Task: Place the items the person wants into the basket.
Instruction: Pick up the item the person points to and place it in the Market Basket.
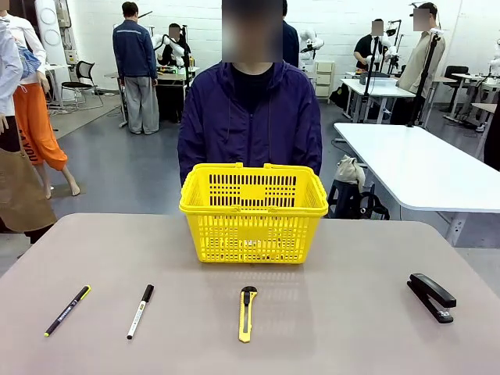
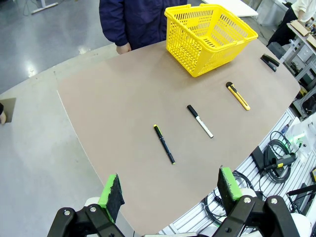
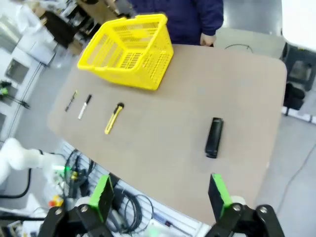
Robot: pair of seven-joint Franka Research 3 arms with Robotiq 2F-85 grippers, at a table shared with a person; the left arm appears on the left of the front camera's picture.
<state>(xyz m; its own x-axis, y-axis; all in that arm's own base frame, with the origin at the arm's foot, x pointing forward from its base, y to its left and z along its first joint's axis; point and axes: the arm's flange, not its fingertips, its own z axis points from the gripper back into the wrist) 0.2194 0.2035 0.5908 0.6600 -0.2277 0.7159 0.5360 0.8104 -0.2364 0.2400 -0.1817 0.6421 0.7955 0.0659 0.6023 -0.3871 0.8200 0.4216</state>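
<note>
The yellow basket (image 1: 253, 226) stands at the table's far middle, in front of the person (image 1: 250, 117) in a dark navy jacket. Along the near side lie a slim black pen (image 1: 67, 310) at the left and a black stapler (image 1: 431, 297) at the right. My left gripper (image 2: 170, 187) hangs open high above the near edge, with the pen (image 2: 164, 144) below and ahead of it. My right gripper (image 3: 160, 195) is open too, high over the table's edge, and the stapler (image 3: 214, 137) lies ahead of it. Neither holds anything.
A white marker with a black cap (image 1: 141, 311) lies right of the pen, and a yellow-and-black utility knife (image 1: 247, 312) lies in front of the basket. The person's hands (image 2: 123, 48) (image 3: 207, 39) rest at the far edge. Cables (image 2: 276, 153) lie below the near edge.
</note>
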